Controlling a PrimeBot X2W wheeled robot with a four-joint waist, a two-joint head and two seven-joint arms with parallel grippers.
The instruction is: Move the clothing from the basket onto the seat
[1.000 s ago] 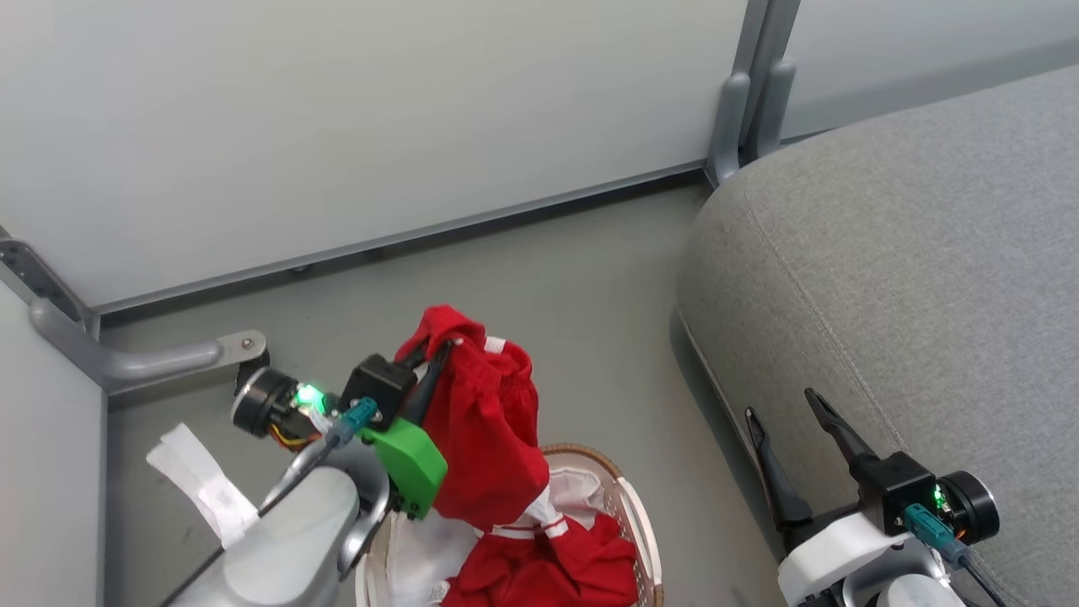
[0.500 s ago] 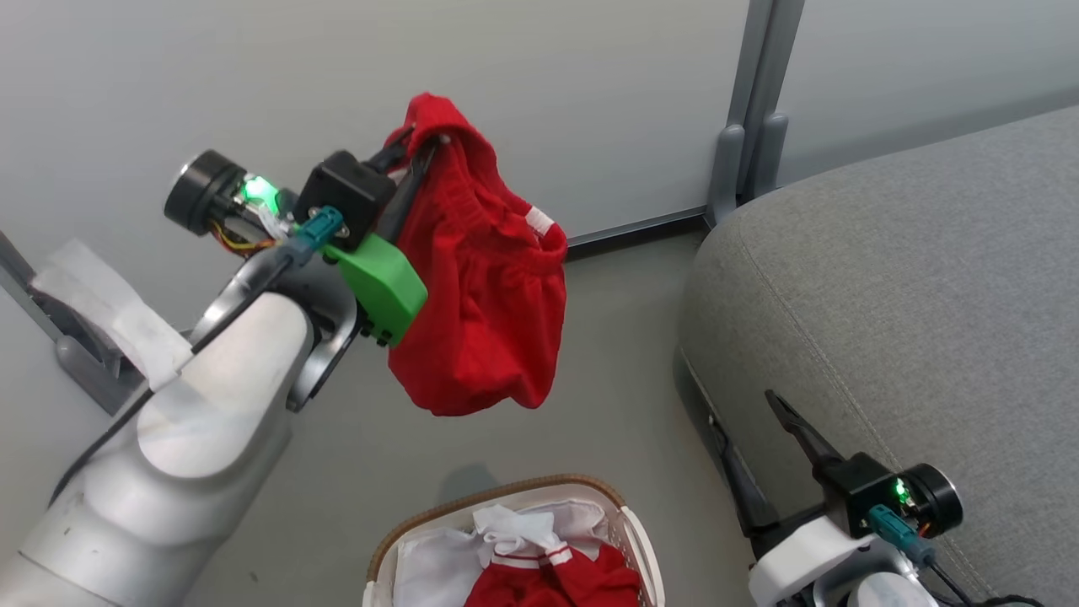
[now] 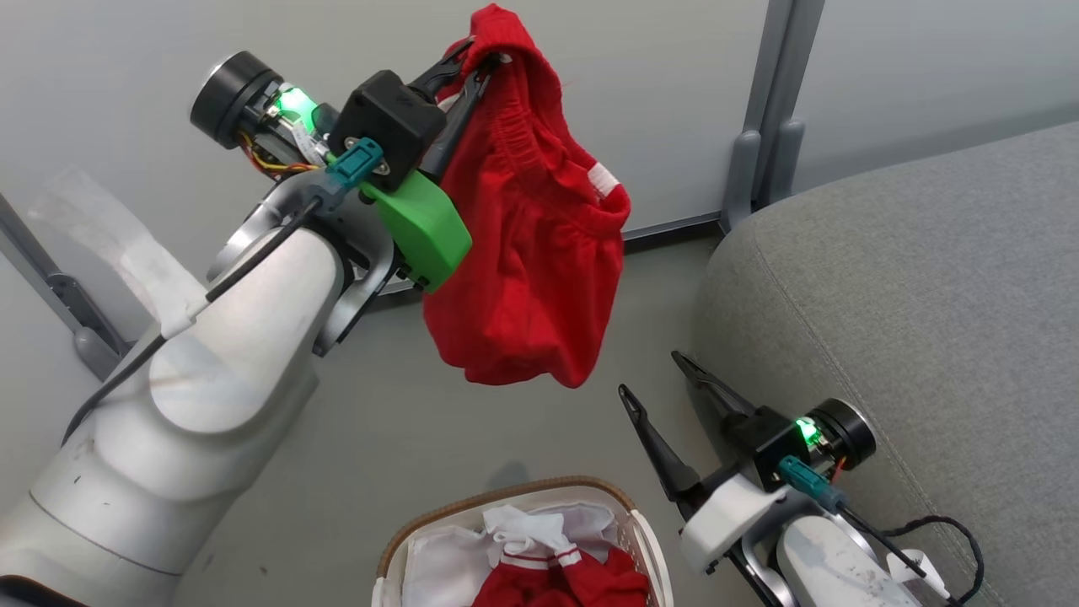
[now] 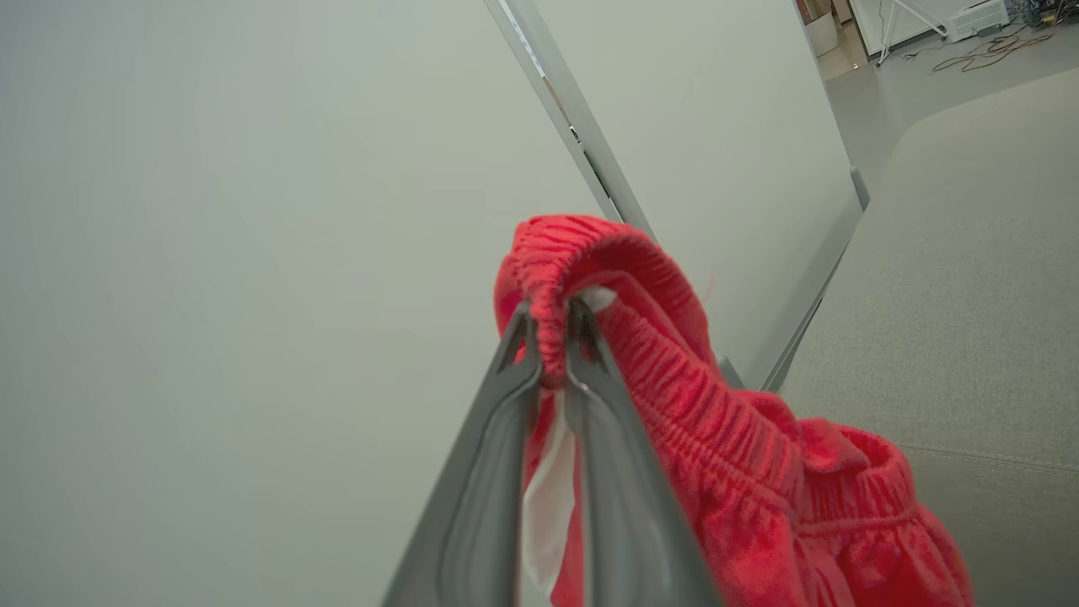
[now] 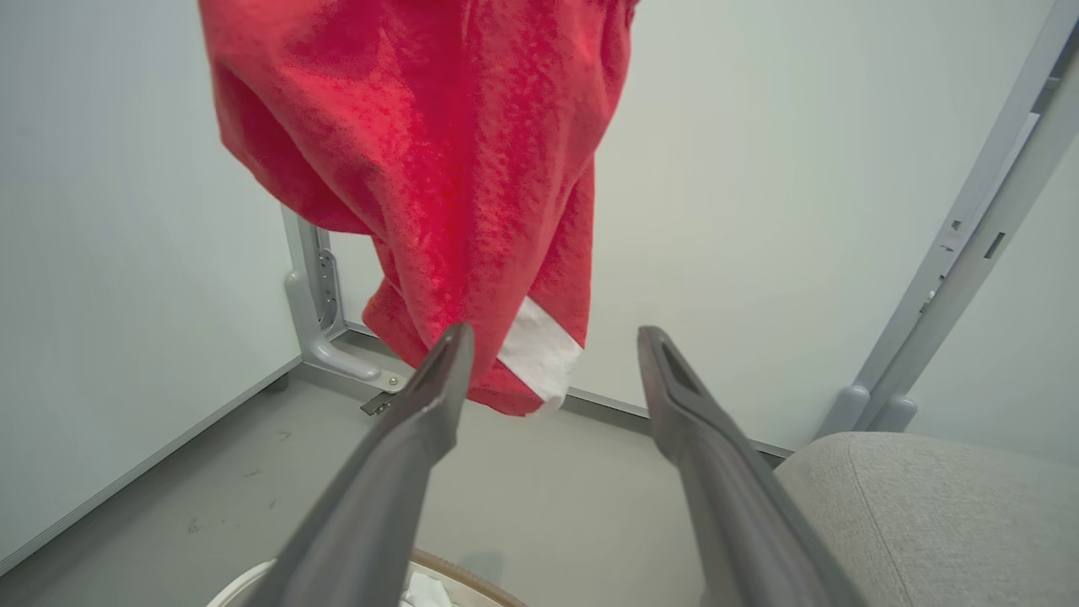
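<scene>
My left gripper (image 3: 476, 63) is shut on the elastic waistband of red shorts (image 3: 527, 244), which hang free high above the floor. The left wrist view shows the fingers (image 4: 506, 438) pinching the gathered waistband (image 4: 556, 278). More red and white clothing (image 3: 556, 573) lies in the cream basket (image 3: 421, 527) with a brown rim at the bottom of the head view. The grey seat (image 3: 910, 312) fills the right side. My right gripper (image 3: 657, 375) stands open between basket and seat, below the hanging shorts (image 5: 438, 169), holding nothing.
Pale partition walls with grey metal posts (image 3: 763, 118) and floor brackets (image 5: 324, 337) close off the back and left. Bare grey floor (image 3: 379, 438) lies between basket, wall and seat. A black cable (image 3: 936, 539) trails over the seat's near corner.
My left arm has lifted the red shorts out of the basket and carried them up and to the right. The right gripper has shifted left, off the seat's edge. The head camera has moved too.
</scene>
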